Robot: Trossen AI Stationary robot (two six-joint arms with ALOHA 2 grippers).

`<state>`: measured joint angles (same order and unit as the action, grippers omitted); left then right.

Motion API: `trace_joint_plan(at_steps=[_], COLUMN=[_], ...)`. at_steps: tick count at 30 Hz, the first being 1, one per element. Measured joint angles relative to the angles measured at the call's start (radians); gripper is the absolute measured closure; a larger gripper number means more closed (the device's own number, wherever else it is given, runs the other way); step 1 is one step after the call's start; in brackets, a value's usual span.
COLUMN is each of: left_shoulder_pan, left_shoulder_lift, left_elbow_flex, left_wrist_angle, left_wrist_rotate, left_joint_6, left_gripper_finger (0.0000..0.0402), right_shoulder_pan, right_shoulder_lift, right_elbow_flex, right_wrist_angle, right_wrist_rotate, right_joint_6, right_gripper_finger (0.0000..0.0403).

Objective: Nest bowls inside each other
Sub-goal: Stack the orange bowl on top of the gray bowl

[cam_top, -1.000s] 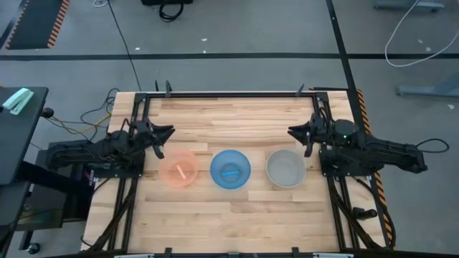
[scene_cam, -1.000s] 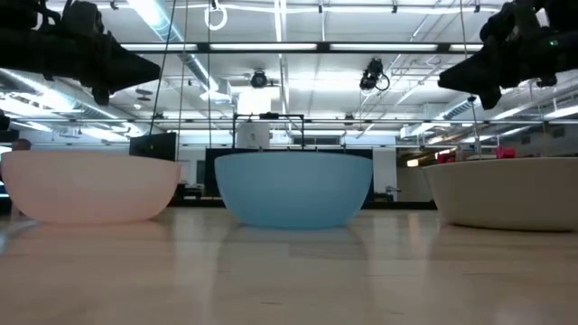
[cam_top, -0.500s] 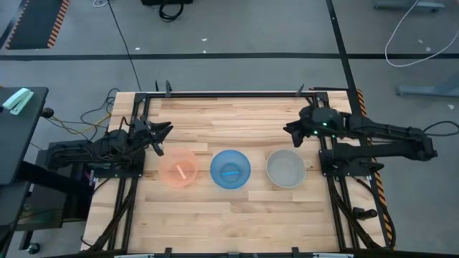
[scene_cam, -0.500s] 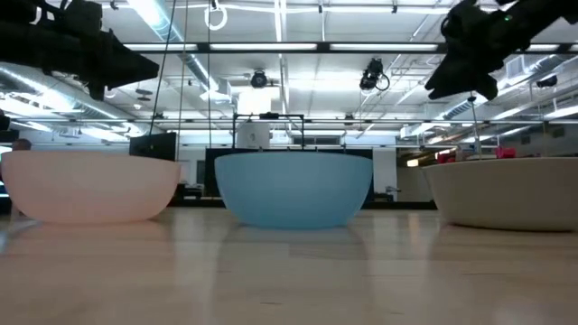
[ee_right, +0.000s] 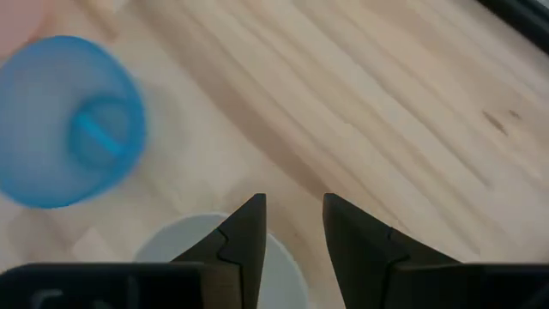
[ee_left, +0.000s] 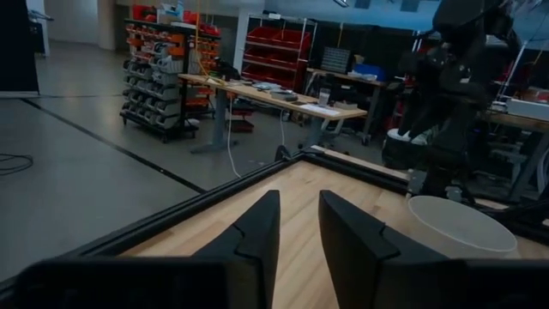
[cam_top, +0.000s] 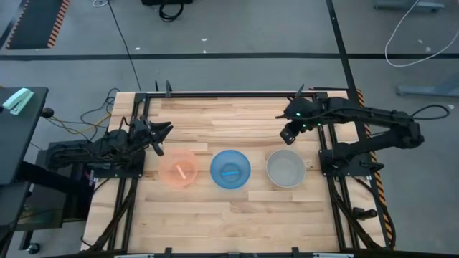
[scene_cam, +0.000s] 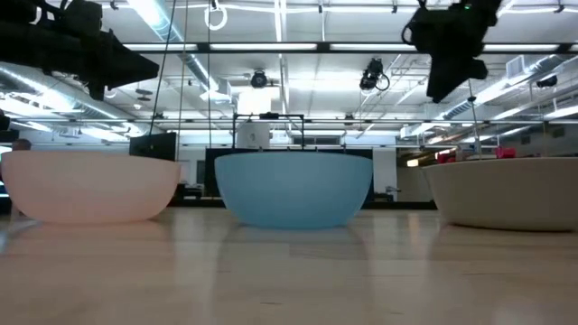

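From above, three round shallow plastic bowls sit in a row on the pale wooden slat table (cam_top: 237, 215), apart from one another: a translucent pink-orange bowl (cam_top: 178, 170) on the left, a bright blue bowl (cam_top: 230, 170) in the middle, a pale grey-white bowl (cam_top: 285, 168) on the right. The left gripper (cam_top: 159, 141) hangs near the pink-orange bowl's far rim. The right gripper (cam_top: 288, 132) hovers just beyond the grey-white bowl.

At table height, the three bowls stand upright side by side, none nested, both arms above them.

The left wrist camera shows its fingers (ee_left: 256, 233) slightly parted, holding nothing, the grey-white bowl (ee_left: 459, 227) beyond.

The right wrist camera shows its fingers (ee_right: 244, 236) slightly apart and empty, over the grey-white bowl's rim (ee_right: 184, 236), the blue bowl (ee_right: 64, 120) nearby.
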<state>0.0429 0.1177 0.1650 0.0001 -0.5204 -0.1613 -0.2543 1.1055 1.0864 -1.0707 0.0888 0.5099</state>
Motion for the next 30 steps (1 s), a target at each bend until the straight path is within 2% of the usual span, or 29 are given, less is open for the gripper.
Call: trace_joint_plan(at_steps=[4,11,18,30], left_shoulder_pan=[0.000,0.000,0.000,0.000], left_shoulder_lift=[0.000,0.000,0.000,0.000], left_elbow_flex=[0.000,0.000,0.000,0.000], left_wrist_angle=[-0.003,-0.040,-0.059,-0.058], left_wrist_rotate=[-0.024,-0.182,-0.266,-0.299], left_joint_6=[0.000,-0.011,-0.010,-0.009], left_gripper_finger=[0.0310,0.0308,0.0317,0.0314], right_shoulder_pan=[0.002,0.004,0.048,0.156], right_shoulder_lift=[0.116,0.345,0.584,0.948], right_elbow_flex=[0.105,0.331,0.589,1.052], right_wrist_angle=[0.006,0.008,0.010,-0.010], right_wrist_rotate=[-0.049,-0.079,-0.148,-0.231], right_joint_6=[-0.035,-0.106,-0.167,-0.247], right_gripper_finger=[0.0277,0.0277,0.0277,0.0277])
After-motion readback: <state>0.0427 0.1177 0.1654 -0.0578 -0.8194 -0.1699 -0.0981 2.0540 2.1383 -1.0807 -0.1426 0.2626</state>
